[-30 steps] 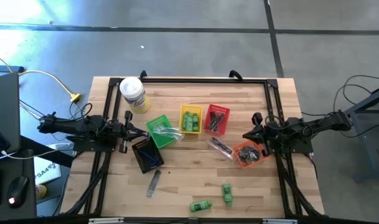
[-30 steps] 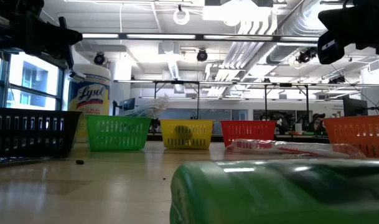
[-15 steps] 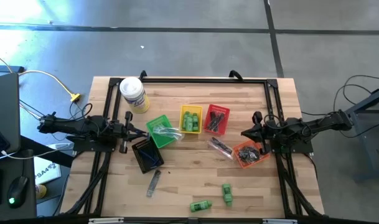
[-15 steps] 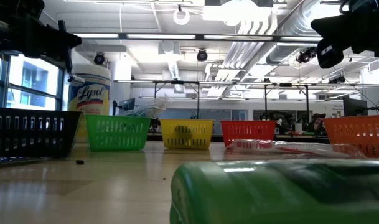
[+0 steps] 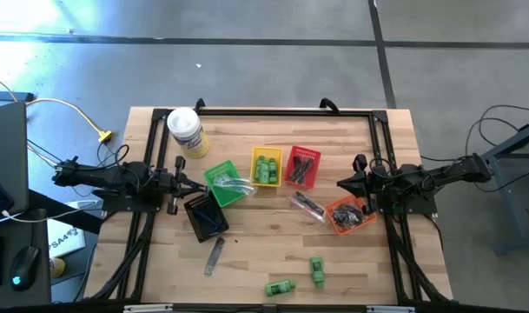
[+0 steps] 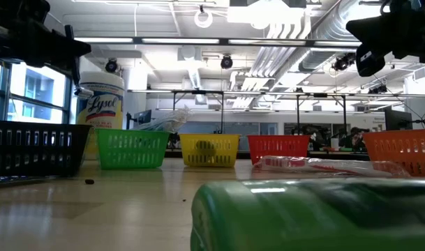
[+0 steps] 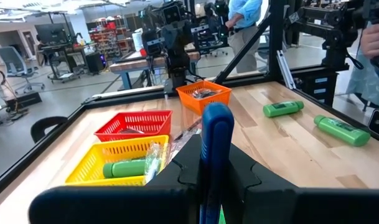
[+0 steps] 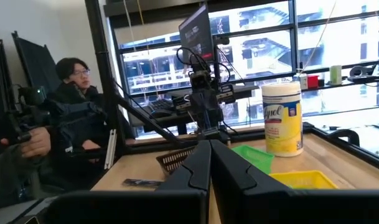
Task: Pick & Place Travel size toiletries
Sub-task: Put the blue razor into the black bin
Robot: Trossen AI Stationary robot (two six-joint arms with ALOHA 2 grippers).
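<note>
**A:** Where are your two hands right now?

**B:** Your left hand (image 5: 179, 180) hangs at the left side of the bench (image 5: 247, 269), just beside the black basket (image 5: 203, 217) and the green basket (image 5: 222, 183). Its fingers are clamped on a dark blue razor (image 7: 215, 134), which stands upright between them in the left wrist view. Your right hand (image 5: 357, 184) hangs at the right side, just above the orange basket (image 5: 344, 215), with its fingers pressed together and nothing between them.

**A:** And the toiletries?

**B:** Two green mini bottles (image 5: 281, 287) lie loose near the front edge of the bench, close together. A grey comb (image 5: 214, 255) lies flat in front of the black basket. A clear packet (image 5: 306, 204) rests against the orange basket. More green bottles sit in the yellow basket (image 5: 266, 167), and dark pieces in the red basket (image 5: 301, 168).

**A:** What could go wrong from here?

**B:** The razor is held by a narrow grip, so a quick swing could make it twist or slip out. The baskets stand close together, so a release slightly off target could drop it in the wrong one or on a rim. The white canister (image 5: 185, 130) stands near your left arm, and a wide sweep could tip it.
</note>
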